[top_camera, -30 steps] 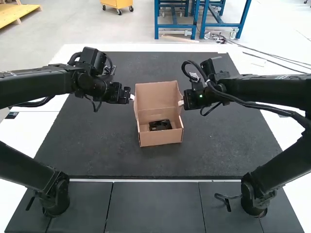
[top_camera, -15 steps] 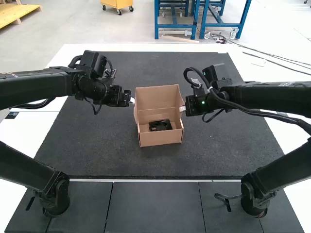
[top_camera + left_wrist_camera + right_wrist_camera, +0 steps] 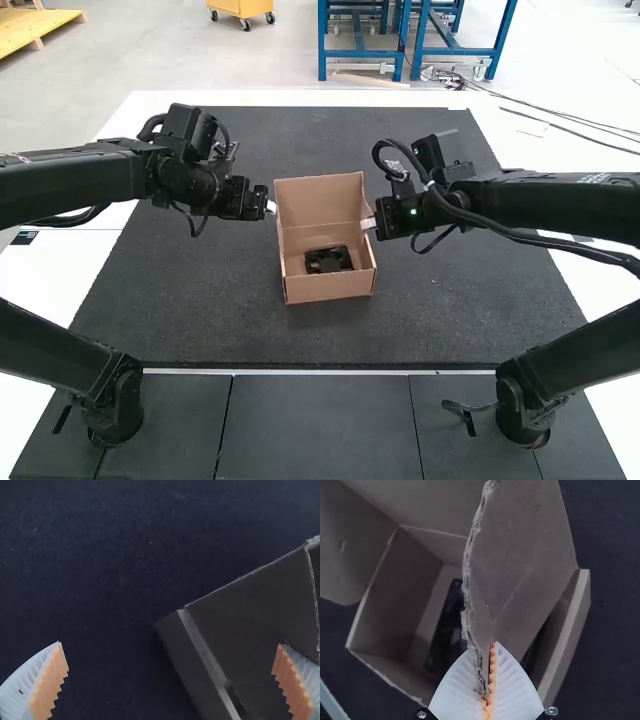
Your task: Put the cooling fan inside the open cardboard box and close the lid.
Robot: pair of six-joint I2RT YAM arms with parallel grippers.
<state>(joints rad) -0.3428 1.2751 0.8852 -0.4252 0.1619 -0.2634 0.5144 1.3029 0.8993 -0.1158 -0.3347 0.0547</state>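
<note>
High view: the cardboard box (image 3: 328,285) sits on the dark surface (image 3: 180,300) between the 2 arms, with its lid (image 3: 318,198) standing upright at the far side. The cooling fan (image 3: 330,260) lies flat on the box floor, broad face up. It looks nearly square, so I can name no long axis. The left pincer (image 3: 268,205) is just beside the box's far left corner. The right pincer (image 3: 370,222) is at the right side flap (image 3: 366,212). I judge both are placed to steady or tuck the sides before the lid folds down.

Left wrist view: the pads (image 3: 47,685) are spread wide and hold nothing. A corner of the box lies between them, much closer to 1 pad than to the other.

Right wrist view: the pincer is pinched narrow on the flap's ragged edge. The flap rises straight ahead of the fingertips. Beyond it, down inside the box, the dark fan rests on the floor.
</note>
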